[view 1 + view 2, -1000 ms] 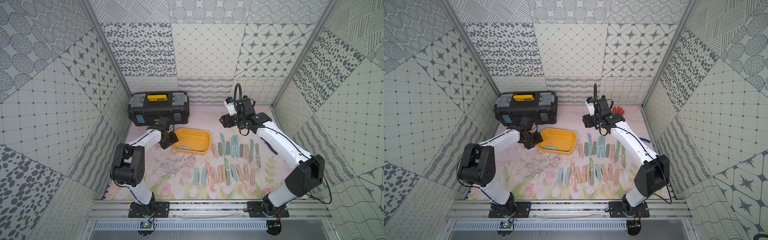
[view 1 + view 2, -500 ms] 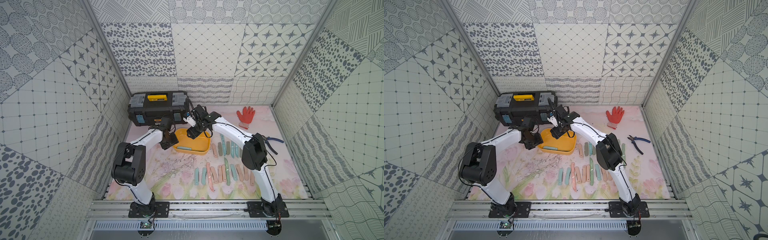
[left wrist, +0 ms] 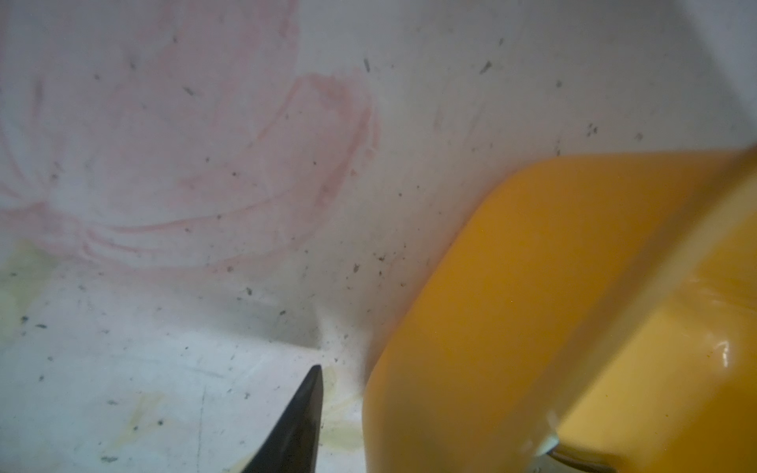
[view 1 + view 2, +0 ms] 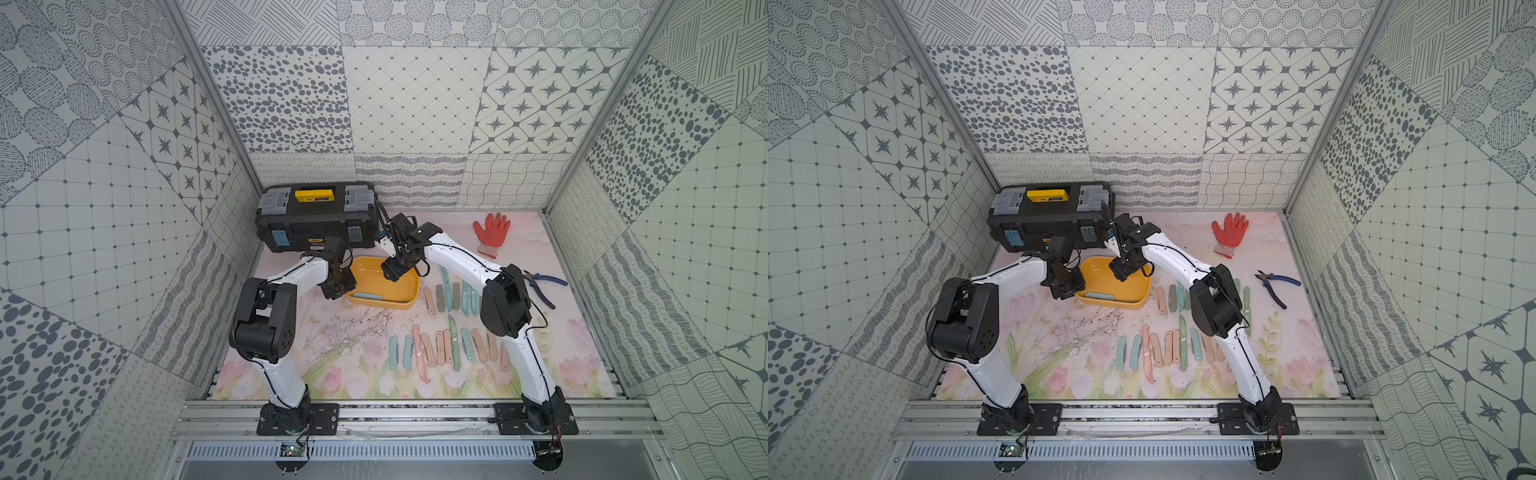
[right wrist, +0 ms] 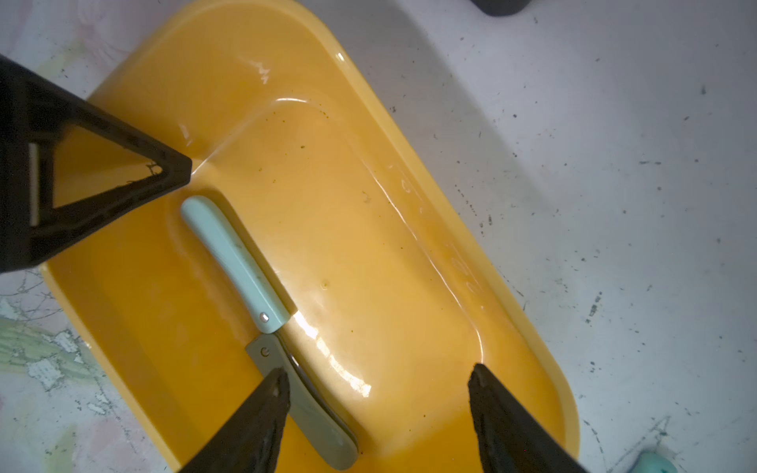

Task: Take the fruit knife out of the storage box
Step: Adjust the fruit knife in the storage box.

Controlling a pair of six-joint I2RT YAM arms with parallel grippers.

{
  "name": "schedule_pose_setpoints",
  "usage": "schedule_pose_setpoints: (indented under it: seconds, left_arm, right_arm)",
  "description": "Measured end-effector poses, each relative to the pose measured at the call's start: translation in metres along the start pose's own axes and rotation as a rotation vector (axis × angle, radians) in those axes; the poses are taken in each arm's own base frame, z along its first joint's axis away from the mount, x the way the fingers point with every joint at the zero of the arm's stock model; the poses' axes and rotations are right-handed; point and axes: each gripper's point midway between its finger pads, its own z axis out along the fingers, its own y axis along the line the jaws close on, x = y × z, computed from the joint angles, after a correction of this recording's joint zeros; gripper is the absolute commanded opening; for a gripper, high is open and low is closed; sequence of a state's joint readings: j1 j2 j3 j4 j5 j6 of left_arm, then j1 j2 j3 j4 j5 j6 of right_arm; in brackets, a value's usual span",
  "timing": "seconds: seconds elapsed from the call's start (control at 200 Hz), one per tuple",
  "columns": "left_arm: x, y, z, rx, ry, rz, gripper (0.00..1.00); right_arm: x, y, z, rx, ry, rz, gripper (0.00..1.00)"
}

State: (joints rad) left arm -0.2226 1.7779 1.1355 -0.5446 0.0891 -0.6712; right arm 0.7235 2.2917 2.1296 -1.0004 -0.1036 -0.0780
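Two arms meet at the yellow storage box point(image 4: 386, 304), which sits on the flowered mat point(image 4: 345, 374) toward the mat's 11 o'clock in both top views. A black toolbox point(image 4: 316, 216) with a yellow handle stands shut at the box's 11 o'clock, against the back wall. The left gripper point(image 4: 338, 289) is down at the box's 9 o'clock end and straddles its wall. One finger point(image 3: 301, 417) is outside, just beside the yellow wall with a sliver of mat between. Another finger point(image 5: 176, 170) is inside, over the box floor. Cannot tell whether it pinches the wall or only brackets it. The fruit knife point(image 5: 250, 278), mint at one end and grey-green at the other, lies flat on the box floor along the 6 o'clock wall. The right gripper point(image 5: 377, 376) hangs inside the box's outline, jaws spread wide and holding nothing. One fingertip point(image 5: 278, 389) is over the knife's grey-green end; contact unclear. Many loose knives point(image 4: 442, 349), pink, mint and grey, lie in two rows on the mat from the box's 3 to 5 o'clock. A red glove point(image 4: 492, 230) lies palm-flat at the mat's 1 o'clock. Blue-handled pliers point(image 4: 540, 284) lie at its 3 o'clock.
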Motion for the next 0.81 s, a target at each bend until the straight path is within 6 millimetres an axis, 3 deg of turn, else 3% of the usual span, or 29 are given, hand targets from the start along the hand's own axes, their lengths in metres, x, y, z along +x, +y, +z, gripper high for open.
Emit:
schedule_pose_setpoints:
  seconds: [0.12,0.26,0.34,0.455,0.605,0.805]
  left_arm:
    - [0.0,0.0,0.0,0.003,-0.001,0.001,0.32]
    - [-0.001,-0.001,-0.002,0.006,-0.006,0.001,0.33]
    - [-0.001,-0.001,-0.002,0.006,-0.006,0.001,0.33]
    - [-0.001,-0.001,-0.002,0.006,-0.006,0.001,0.33]
    - [-0.001,-0.001,-0.002,0.007,-0.006,0.001,0.33]
    - [-0.001,-0.001,-0.002,0.007,-0.005,0.001,0.34]
  right_arm:
    - [0.002,0.007,0.0,-0.041,0.009,0.003,0.68]
    - [0.009,0.029,0.003,-0.16,0.032,-0.012,0.65]
    - [0.015,0.044,0.01,-0.222,0.059,-0.031,0.53]
    - [0.027,0.063,0.031,-0.293,0.111,-0.043,0.25]
    - [0.04,0.078,0.06,-0.336,0.17,-0.036,0.21]
    - [0.028,0.097,0.057,-0.399,0.125,-0.034,0.2]
